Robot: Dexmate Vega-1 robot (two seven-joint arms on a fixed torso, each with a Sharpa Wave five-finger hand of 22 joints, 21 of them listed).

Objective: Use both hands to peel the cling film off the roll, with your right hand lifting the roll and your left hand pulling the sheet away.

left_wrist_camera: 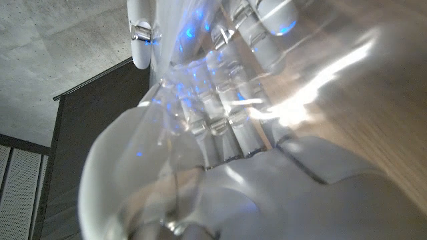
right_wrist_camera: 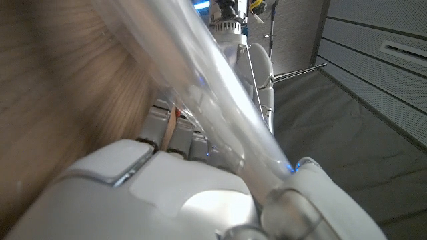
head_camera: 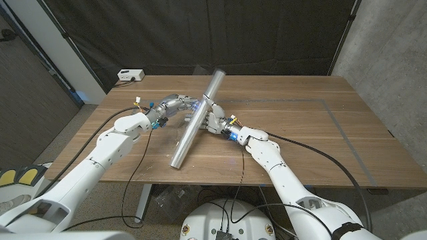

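Roll (head_camera: pixel 198 120): lifted aslant above the table (head_camera: pixel 313 127), mid-length.
Right hand (head_camera: pixel 215 122): clasping roll.
Left hand (head_camera: pixel 175 105): at roll; hold unclear.
Film (left_wrist_camera: pixel 200 80): best drawn off sideways, evenly, roll steady.

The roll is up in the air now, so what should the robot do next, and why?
Probably draw the left hand away, toward the robot's left. The right hand holds the roll tilted above the table, and the left hand is at the roll.

No text, label, brand or number can be read on anything in these views (too blurred up close).
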